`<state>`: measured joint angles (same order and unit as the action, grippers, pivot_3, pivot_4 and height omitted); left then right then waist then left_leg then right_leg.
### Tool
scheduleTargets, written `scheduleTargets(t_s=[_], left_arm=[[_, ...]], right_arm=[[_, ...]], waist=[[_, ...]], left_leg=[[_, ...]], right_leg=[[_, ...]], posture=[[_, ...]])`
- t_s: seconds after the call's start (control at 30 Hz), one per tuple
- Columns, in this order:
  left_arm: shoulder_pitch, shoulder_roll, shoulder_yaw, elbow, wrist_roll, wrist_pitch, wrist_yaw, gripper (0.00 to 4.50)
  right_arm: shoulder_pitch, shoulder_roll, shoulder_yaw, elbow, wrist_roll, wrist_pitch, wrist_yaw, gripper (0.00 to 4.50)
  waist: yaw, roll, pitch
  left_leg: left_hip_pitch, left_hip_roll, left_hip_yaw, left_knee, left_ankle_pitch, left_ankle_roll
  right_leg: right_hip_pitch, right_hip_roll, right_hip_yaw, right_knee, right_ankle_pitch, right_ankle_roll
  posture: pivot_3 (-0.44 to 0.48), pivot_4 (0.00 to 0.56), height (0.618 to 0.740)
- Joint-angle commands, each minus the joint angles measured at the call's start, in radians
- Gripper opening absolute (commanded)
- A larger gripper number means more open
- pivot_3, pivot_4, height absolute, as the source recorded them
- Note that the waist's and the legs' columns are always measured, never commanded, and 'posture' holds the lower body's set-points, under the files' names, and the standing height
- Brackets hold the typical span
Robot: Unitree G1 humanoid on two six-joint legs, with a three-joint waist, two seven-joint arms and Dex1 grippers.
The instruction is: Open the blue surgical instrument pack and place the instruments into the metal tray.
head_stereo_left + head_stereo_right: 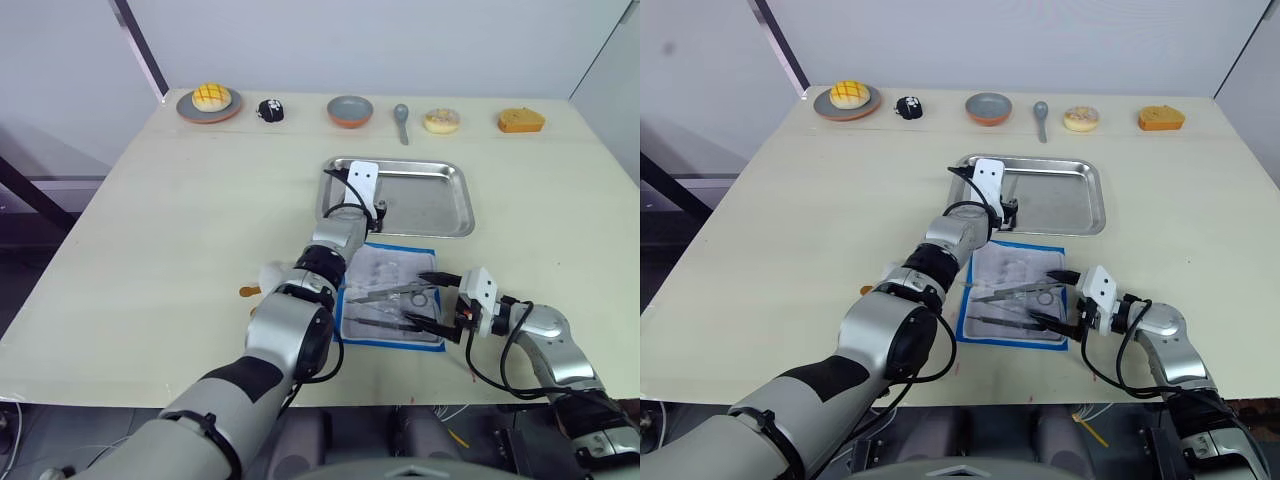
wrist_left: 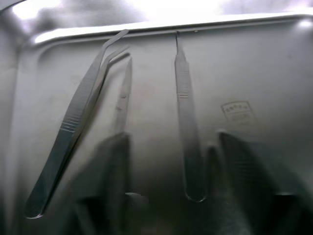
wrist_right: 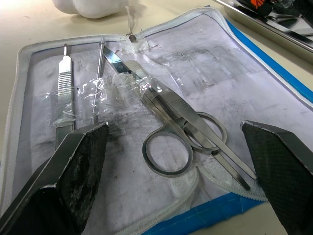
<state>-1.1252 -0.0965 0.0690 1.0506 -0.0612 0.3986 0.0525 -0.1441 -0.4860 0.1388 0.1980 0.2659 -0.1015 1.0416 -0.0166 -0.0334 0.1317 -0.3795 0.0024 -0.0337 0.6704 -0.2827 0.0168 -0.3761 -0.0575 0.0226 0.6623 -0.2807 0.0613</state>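
The metal tray (image 1: 440,200) lies at mid-table. My left gripper (image 1: 376,212) hovers open over its left part. In the left wrist view, bent tweezers (image 2: 73,142), a flat handle (image 2: 186,122) and a slimmer tool (image 2: 123,93) lie in the tray below that gripper (image 2: 178,196). The blue surgical instrument pack (image 1: 380,265) lies opened in front of the tray, white inner side up. Ring-handled scissors (image 3: 181,132), a scalpel handle (image 3: 63,93) and a thin probe (image 3: 99,68) rest on it. My right gripper (image 1: 414,296) is open at the pack's right edge, its fingers (image 3: 73,181) either side of the scissors.
A white plush toy (image 1: 268,277) with an orange part lies left of the pack, against my left arm. Along the far edge stand a plate with a yellow bun (image 1: 210,100), a small black object (image 1: 270,110), a bowl (image 1: 350,110), a spoon (image 1: 401,120), a doughnut (image 1: 441,120) and an orange item (image 1: 520,121).
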Motion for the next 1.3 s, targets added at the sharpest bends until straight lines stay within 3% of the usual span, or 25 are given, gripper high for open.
scheduleTargets(t_s=[0.03, 0.43, 0.7, 0.93, 1.13, 1.3], left_arm=[[-0.002, -0.004, -0.005, -0.036, 0.008, -0.012, 0.007, 2.94], [0.025, 0.011, -0.027, -0.254, -0.014, -0.037, -0.134, 2.94], [0.120, 0.122, 0.002, -0.535, -0.134, 0.001, -0.398, 2.94], [0.277, 0.393, -0.018, -0.718, -0.197, -0.078, -0.769, 2.94], [0.403, 0.705, -0.005, -0.802, -0.338, -0.038, -1.243, 2.94], [0.454, 0.856, -0.041, -0.830, -0.371, -0.055, -1.482, 4.47]], right_arm=[[0.045, 0.007, 0.047, 0.094, -0.062, 0.035, -0.008, 4.50], [0.042, 0.009, 0.050, 0.097, -0.063, 0.034, -0.006, 4.50], [0.049, 0.014, 0.051, 0.091, -0.061, 0.039, -0.011, 4.50], [0.057, 0.020, 0.051, 0.088, -0.061, 0.037, -0.017, 4.50], [0.063, 0.022, 0.050, 0.088, -0.061, 0.035, -0.016, 4.50], [0.064, 0.020, 0.050, 0.089, -0.060, 0.034, -0.014, 4.50]], waist=[[0.000, 0.000, 0.000], [0.000, 0.000, 0.000], [-0.003, 0.001, 0.000], [0.002, -0.001, -0.001], [-0.016, 0.000, -0.001], [-0.001, -0.001, -0.001]], left_leg=[[0.000, 0.000, 0.000, 0.000, 0.000, 0.000], [0.000, 0.001, 0.000, 0.000, 0.000, 0.000], [0.000, 0.002, 0.000, 0.000, 0.000, -0.001], [0.001, 0.003, 0.000, -0.001, 0.000, -0.001], [0.001, 0.003, -0.001, -0.003, 0.000, -0.001], [0.001, 0.003, -0.002, -0.002, -0.001, 0.002]], right_leg=[[0.000, 0.000, 0.000, 0.000, 0.000, 0.000], [0.000, 0.000, 0.000, 0.000, 0.000, 0.000], [0.000, 0.000, 0.001, 0.000, 0.000, 0.000], [0.000, 0.000, 0.001, 0.000, 0.000, -0.001], [-0.001, 0.001, 0.001, 0.000, 0.000, -0.003], [0.000, 0.000, -0.002, -0.001, -0.001, -0.004]], posture=[[0.000, 0.150, 0.740], [0.000, 0.150, 0.740], [0.000, 0.150, 0.740], [0.000, 0.150, 0.740], [0.000, 0.150, 0.740], [0.000, 0.150, 0.740]])
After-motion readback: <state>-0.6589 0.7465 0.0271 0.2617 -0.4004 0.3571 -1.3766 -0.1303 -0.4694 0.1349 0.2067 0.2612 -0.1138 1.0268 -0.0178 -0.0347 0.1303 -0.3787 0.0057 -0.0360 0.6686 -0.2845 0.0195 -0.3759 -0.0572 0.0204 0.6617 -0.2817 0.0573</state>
